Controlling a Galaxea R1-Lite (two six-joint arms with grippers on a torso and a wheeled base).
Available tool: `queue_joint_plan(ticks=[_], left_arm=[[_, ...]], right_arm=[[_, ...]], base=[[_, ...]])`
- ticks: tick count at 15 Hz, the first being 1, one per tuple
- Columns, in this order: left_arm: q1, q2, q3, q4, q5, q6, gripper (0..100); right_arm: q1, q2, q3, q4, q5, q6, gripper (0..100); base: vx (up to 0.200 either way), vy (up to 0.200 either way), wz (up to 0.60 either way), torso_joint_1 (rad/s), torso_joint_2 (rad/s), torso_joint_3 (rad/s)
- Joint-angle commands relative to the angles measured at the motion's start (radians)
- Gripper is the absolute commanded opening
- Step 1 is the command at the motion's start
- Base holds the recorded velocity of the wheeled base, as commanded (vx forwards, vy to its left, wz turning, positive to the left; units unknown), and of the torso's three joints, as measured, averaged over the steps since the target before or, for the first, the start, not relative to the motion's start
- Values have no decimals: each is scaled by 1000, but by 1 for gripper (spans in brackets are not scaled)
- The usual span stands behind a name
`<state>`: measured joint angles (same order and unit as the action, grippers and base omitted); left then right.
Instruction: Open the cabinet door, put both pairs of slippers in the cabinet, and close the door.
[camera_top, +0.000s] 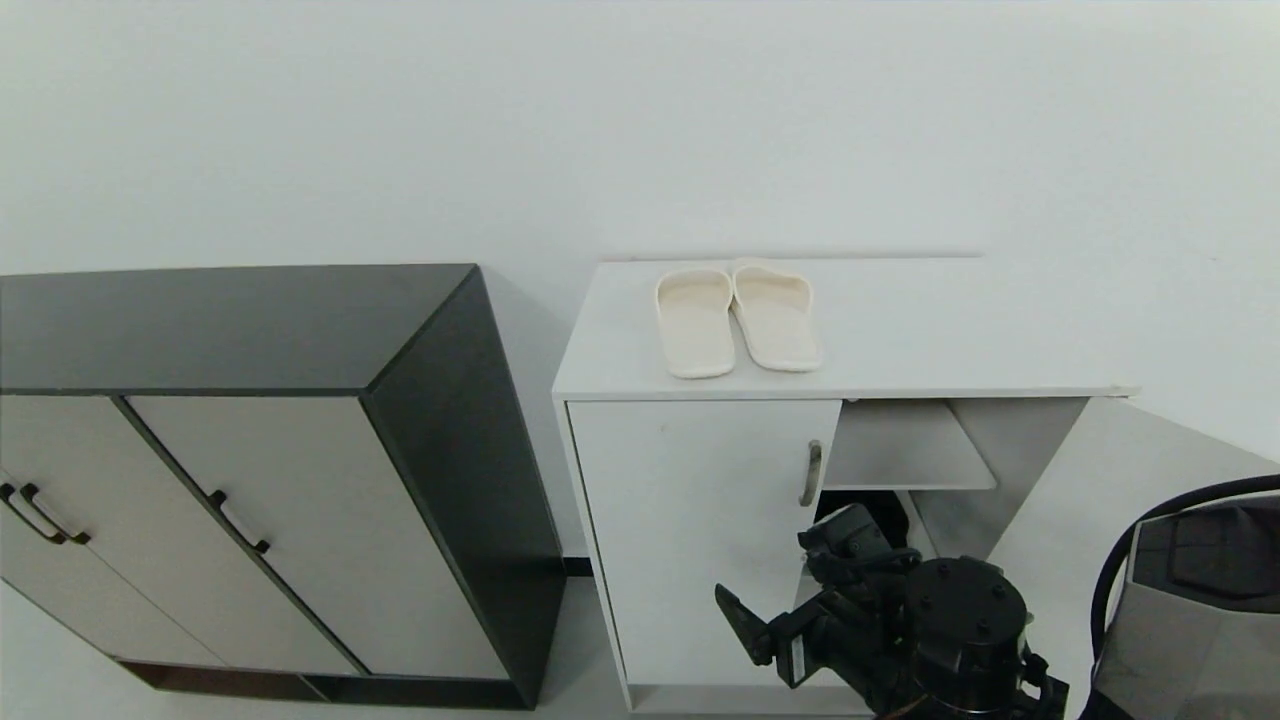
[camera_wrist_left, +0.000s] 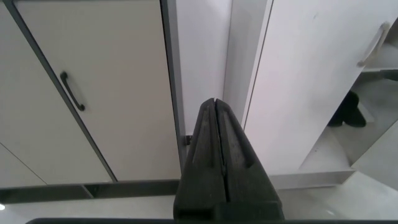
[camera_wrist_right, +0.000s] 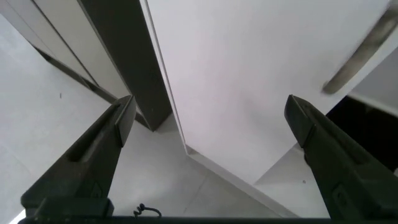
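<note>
Slippers (camera_top: 738, 318), a cream pair, sat high above both sets of jaws and were held by neither. The right gripper (camera_wrist_right: 209, 106) had its jaws spread wide with nothing between them. It was low down, facing the closed door (camera_wrist_right: 249, 81) of the white cabinet (camera_top: 900, 340), near the metal handle (camera_top: 812, 472). The left gripper (camera_wrist_left: 214, 107) had its jaws pressed together and empty, pointing at the gap between the white cabinet and a dark cabinet (camera_top: 250, 330) just beside it. The white cabinet's right half stood open, showing a shelf (camera_top: 905, 450) and something dark (camera_wrist_left: 351, 111) low inside; what it was I could not tell. On that cabinet's top the pair lay side by side, soles down. Their long axes ran from the front edge to the wall, toes toward the wall and nearly touching there.
</note>
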<state>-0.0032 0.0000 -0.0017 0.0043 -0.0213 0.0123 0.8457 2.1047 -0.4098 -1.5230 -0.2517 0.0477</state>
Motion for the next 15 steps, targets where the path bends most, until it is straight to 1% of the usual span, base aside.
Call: queue_joint_plan(ticks=[1, 6, 9, 12, 15], left_arm=[[0, 0, 0, 0, 1, 0, 0], [0, 0, 0, 0, 1, 0, 0], [0, 0, 0, 0, 1, 0, 0], [0, 0, 0, 0, 1, 0, 0], [0, 0, 0, 0, 1, 0, 0]], right_arm=[[-1, 3, -12, 1, 0, 0, 100], [1, 3, -9, 0, 0, 0, 100], [-1, 3, -1, -2, 0, 0, 100], [-1, 5, 8, -5, 2, -5, 100], [-2, 11, -12, -23, -11, -58, 100]], base=[[0, 0, 0, 237, -559, -315], [0, 0, 0, 260, -589, -328], [0, 0, 0, 222, -479, -269], [0, 0, 0, 157, -342, -178], [0, 0, 0, 9, -20, -14]])
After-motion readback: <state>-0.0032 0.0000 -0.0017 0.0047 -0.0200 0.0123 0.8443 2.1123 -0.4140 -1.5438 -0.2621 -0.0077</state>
